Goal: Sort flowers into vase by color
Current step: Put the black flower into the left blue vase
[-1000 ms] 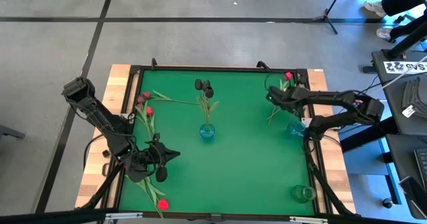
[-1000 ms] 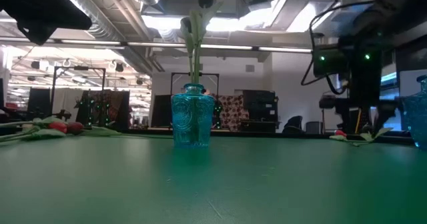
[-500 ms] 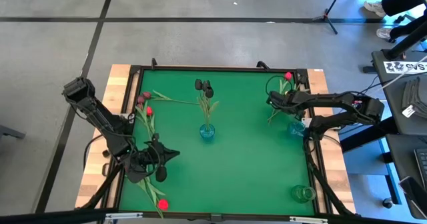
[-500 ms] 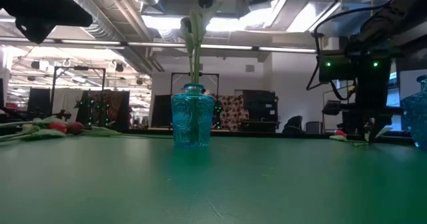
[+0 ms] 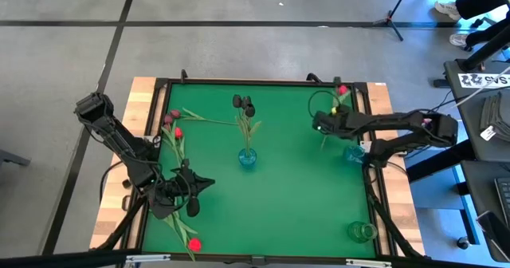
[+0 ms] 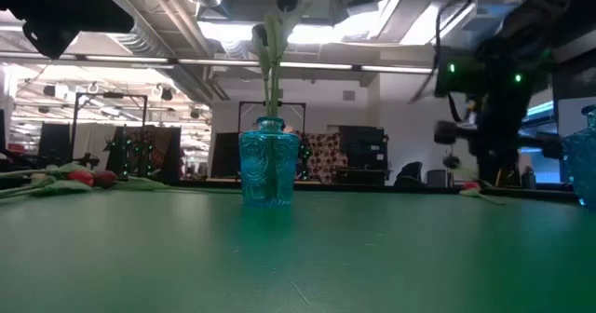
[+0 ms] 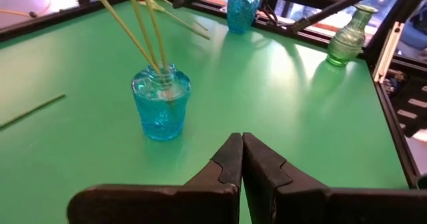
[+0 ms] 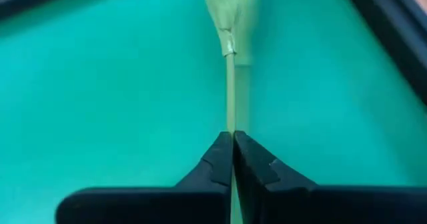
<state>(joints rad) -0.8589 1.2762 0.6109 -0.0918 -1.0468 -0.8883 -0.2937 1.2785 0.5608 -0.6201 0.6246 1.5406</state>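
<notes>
In the low view the right gripper (image 6: pixel 492 155) is blurred and the red tulip's (image 5: pixel 343 90) head barely shows beside it; in its wrist view only the stem (image 8: pixel 230 94) and leaves are visible, the head cut off. The right arm reaches in from the right edge toward the far right of the mat (image 5: pixel 295 188), fingers pinched on that stem; the left gripper (image 7: pixel 241 159) hovers near left, fingers pressed together, empty. Black tulips (image 5: pixel 243 103) stand in the blue vase (image 5: pixel 247 158) at centre; other tulips (image 5: pixel 174 128) lie far left.
</notes>
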